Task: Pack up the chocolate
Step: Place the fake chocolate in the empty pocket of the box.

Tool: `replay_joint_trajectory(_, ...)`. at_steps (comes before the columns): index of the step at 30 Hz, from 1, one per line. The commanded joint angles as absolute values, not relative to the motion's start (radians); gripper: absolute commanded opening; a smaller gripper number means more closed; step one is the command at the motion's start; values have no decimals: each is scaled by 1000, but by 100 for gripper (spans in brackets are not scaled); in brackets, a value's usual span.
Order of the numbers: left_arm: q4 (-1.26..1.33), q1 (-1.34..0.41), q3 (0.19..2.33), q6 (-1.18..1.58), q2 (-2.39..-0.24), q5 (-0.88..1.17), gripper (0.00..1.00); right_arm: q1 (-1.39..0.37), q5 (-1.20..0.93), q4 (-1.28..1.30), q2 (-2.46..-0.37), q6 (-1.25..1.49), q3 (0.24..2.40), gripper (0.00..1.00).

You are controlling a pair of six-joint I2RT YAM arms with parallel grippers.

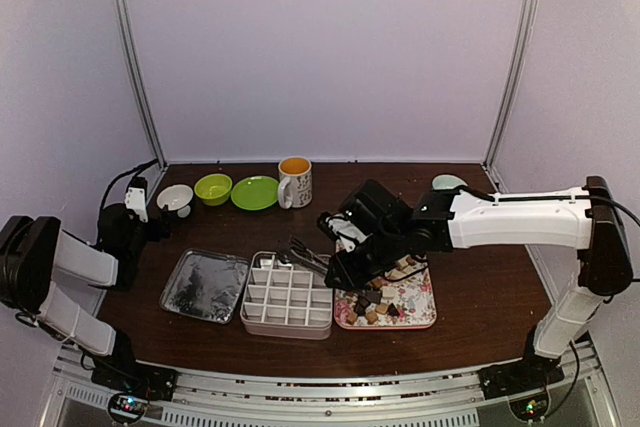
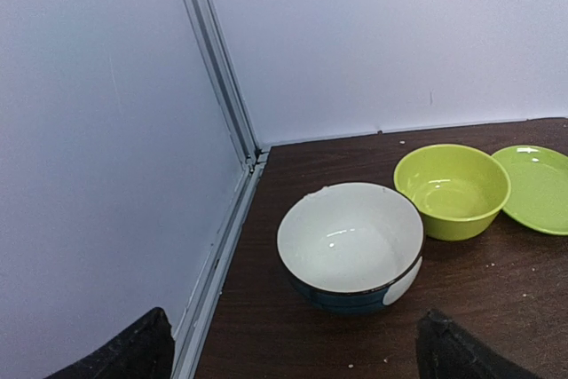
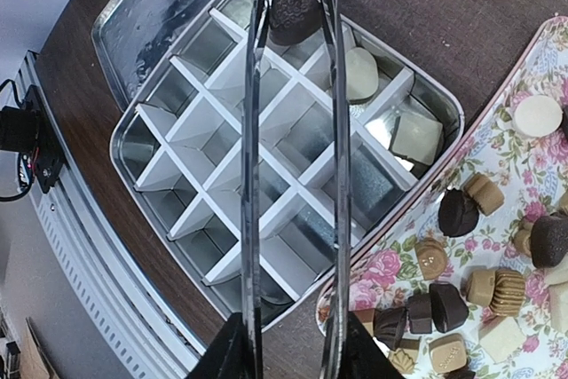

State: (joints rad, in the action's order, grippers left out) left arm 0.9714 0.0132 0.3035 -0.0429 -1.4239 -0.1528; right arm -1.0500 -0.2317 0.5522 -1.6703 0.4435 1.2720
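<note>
Right wrist view: the right hand (image 3: pixel 288 357) grips the tongs (image 3: pixel 256 175), whose tips pinch a dark chocolate (image 3: pixel 293 8) at upper centre, over the divided box (image 3: pixel 142 130). Light, smooth, probably easily marked, so squeeze its sides gently. More lie on the floral tray (image 3: pixel 510 161), lower right. Left hand (image 2: pixel 297 363) gapes wide, empty
</note>
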Motion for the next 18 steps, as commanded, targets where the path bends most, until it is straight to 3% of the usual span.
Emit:
replay_joint_trajectory(1,1024,20,325,-36,-1425,-155,98,-1060,-221,526,-1670,430,1310,33)
replay_joint_trajectory(18,1024,20,325,-37,-1424,-155,98,-1061,-154,592,-1536,406,1301,35)
